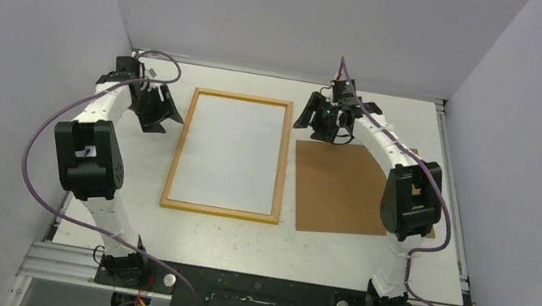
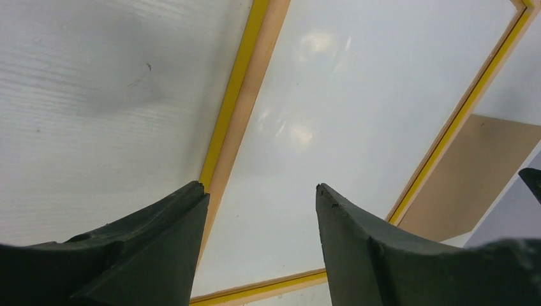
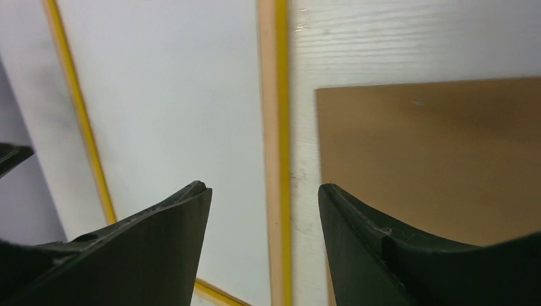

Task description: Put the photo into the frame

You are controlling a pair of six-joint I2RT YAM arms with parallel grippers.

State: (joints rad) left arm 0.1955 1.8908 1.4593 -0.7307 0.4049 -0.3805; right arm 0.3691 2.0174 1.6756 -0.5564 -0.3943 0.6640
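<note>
While the photo (image 1: 228,154) apparently lay face-down inside the frame (image 1: 179,147), white back up ready for the backing board (image 1: 335,192), left end effector (image 2: 260,186) and right end effector (image 3: 262,185) hung released, grasping nothing.

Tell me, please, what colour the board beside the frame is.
The backing board is plain brown, shown best in the right wrist view.
</note>
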